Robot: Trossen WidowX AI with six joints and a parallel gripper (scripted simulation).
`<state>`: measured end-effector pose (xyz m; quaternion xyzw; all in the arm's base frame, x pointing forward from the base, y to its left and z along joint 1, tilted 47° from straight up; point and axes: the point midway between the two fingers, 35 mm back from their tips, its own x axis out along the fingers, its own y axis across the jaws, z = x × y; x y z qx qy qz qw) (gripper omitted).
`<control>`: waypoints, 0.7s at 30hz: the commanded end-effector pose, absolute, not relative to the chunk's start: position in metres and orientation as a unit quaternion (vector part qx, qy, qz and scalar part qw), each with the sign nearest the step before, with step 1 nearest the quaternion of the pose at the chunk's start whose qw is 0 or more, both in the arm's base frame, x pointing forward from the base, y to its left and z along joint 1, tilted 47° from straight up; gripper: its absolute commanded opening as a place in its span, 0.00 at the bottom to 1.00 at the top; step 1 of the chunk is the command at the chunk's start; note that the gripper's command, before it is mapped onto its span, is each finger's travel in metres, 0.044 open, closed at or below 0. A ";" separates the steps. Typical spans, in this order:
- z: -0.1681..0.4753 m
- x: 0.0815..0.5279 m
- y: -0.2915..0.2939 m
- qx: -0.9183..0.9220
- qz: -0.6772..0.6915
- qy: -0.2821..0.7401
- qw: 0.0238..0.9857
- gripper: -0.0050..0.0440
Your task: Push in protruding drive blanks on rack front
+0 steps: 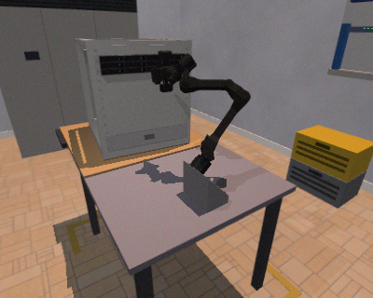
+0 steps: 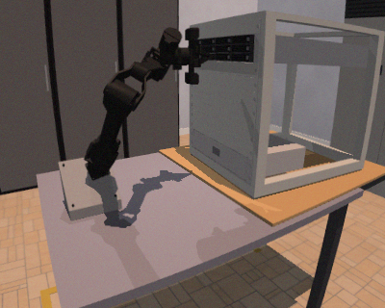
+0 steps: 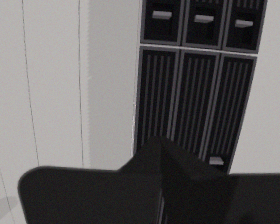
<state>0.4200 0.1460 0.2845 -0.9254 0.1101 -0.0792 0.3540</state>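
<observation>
A pale mounting plate point(image 2: 74, 199) sits at the near side of the table point(image 1: 128, 228) point(image 2: 161, 250), giving the black arm point(image 1: 237, 98) point(image 2: 119, 96) room to reach level with the bay high on the rack front. The arm rises from it, bends at the elbow and runs forward to the rack. Its gripper point(image 1: 157, 76) point(image 2: 199, 59) point(image 3: 157, 143) is clenched on nothing, fingertips together — presumably to make one blunt pusher — and points at the bay. Whether the tips touch a drive blank cannot be told.

The drive blanks point(image 2: 230, 48) point(image 3: 198, 90) are in rows in that bay, near the top of the rack's front; which of them stick out is not clear from these views. The rack point(image 1: 142, 104) point(image 2: 223, 96) stands upright on an orange board point(image 1: 120, 164) point(image 2: 276, 212) at the far side. Being unfastened, it probably calls for slow, straight pushes — a hard one so high up could tip it or slide it back.
</observation>
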 end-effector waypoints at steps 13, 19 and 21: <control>0.292 0.430 0.145 -0.923 -0.085 0.107 0.360 0.00; 0.292 0.434 0.144 -0.923 -0.085 0.107 0.360 0.00; 0.292 0.434 0.144 -0.923 -0.085 0.107 0.360 0.00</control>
